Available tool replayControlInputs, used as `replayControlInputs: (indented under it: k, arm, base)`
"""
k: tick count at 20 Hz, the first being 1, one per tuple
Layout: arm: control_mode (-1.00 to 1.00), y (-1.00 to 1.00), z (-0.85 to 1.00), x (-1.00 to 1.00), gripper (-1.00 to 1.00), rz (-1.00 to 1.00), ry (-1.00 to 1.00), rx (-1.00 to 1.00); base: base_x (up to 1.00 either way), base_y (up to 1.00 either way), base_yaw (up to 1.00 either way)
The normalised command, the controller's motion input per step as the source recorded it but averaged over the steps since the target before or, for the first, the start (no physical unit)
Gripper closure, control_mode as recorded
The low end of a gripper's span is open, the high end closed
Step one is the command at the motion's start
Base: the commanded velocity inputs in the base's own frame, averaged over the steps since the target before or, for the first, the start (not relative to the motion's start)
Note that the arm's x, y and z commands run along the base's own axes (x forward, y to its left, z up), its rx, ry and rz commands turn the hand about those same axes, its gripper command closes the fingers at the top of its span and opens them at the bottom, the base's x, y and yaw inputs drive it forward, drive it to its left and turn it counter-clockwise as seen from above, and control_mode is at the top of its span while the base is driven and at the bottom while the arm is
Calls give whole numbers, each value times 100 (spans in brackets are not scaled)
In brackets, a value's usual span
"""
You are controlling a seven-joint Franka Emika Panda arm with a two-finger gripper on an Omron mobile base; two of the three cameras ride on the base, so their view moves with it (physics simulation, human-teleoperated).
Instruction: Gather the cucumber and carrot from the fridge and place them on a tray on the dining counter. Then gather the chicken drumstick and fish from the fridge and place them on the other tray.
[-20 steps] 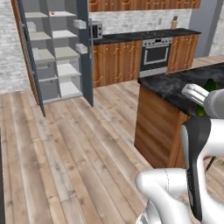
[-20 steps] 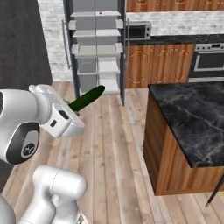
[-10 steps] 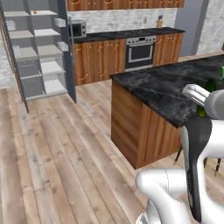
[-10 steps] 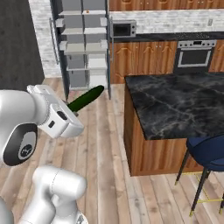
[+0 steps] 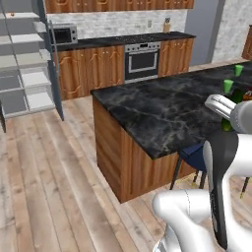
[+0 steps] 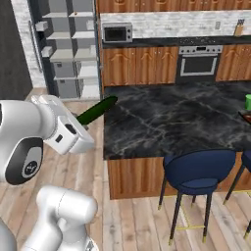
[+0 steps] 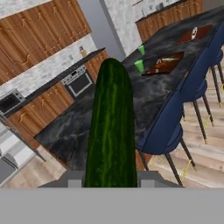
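The end effector (image 7: 111, 179) is clamped on the cucumber (image 7: 111, 127), which juts straight out from the hand toward the dark marble bench (image 6: 166, 117). From the right base camera the cucumber (image 6: 97, 110) angles up toward 2 o'clock, over the bench's far-left corner. Two brown trays (image 7: 164, 63) lie far along the bench, with green cups (image 7: 139, 66) beside them. Blue stools (image 6: 198, 174) line the bench's near side. The open fridge (image 6: 68, 49) stands at 11 o'clock.
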Motion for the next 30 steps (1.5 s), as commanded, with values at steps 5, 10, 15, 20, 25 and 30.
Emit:
replayControlInputs:
  k: [5, 10, 15, 20, 25, 30]
  arm:
    - [100, 0, 0, 0, 100, 0, 0, 0]
    - [100, 0, 0, 0, 100, 0, 0, 0]
    - [100, 0, 0, 0, 100, 0, 0, 0]
    - [100, 0, 0, 0, 100, 0, 0, 0]
    - [100, 0, 0, 0, 100, 0, 0, 0]
    - [100, 0, 0, 0, 100, 0, 0, 0]
  base:
    - [0, -100, 2]
    - [1, -100, 2]
    - [0, -100, 3]
    - [8, -100, 3]
    - [16, -100, 4]
    - [21, -100, 6]
